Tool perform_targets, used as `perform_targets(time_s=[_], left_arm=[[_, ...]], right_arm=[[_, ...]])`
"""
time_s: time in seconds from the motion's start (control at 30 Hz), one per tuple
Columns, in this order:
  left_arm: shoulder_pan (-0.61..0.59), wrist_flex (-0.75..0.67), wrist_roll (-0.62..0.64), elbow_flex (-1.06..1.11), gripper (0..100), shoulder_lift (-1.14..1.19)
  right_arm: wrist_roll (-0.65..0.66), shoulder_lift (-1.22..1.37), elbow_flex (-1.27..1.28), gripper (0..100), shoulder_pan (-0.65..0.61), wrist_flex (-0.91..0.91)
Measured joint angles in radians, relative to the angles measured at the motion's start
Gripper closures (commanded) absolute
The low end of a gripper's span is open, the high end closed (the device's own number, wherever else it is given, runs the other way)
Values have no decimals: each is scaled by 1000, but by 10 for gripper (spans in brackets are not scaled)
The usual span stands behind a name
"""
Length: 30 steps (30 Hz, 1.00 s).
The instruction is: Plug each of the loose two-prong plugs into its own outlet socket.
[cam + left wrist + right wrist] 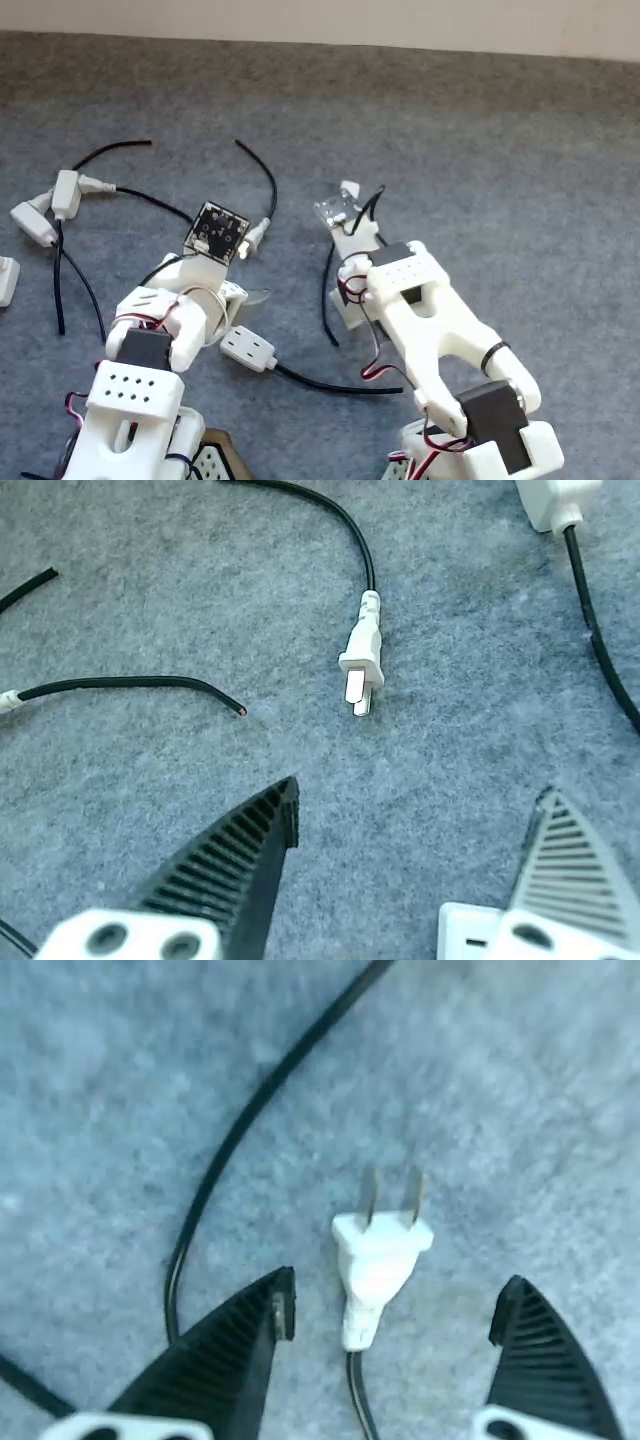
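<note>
A white two-prong plug (362, 660) lies flat on the grey carpet, its prongs toward my left gripper (419, 790), which hovers open a short way from it and holds nothing. The high view has this plug (257, 237) beside the left arm's camera board (218, 232). My right gripper (399, 1285) is open and straddles another white plug (378, 1255), whose prongs point away from it; neither finger touches the plug. A white outlet socket (247, 349) on a black cord lies between the two arms. More white sockets (65, 193) lie at the far left.
Loose black cords (90, 285) curl across the carpet around both arms. A bare cord end (240, 710) lies near the left gripper. A white socket block (555, 500) with its cord sits at the edge of the left wrist view. Open carpet stretches behind and to the right.
</note>
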Motion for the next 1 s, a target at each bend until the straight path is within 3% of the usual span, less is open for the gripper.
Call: perform_targets(time_s=[0.27,0.5,1.0], left_arm=[[2,0,0,0,642,0],[2,0,0,0,642,0],[2,0,0,0,642,0]], right_arm=[[0,2,23,722,0,-17],[0,0,48,996,0,-18],[-2,0,48,971,2,17]])
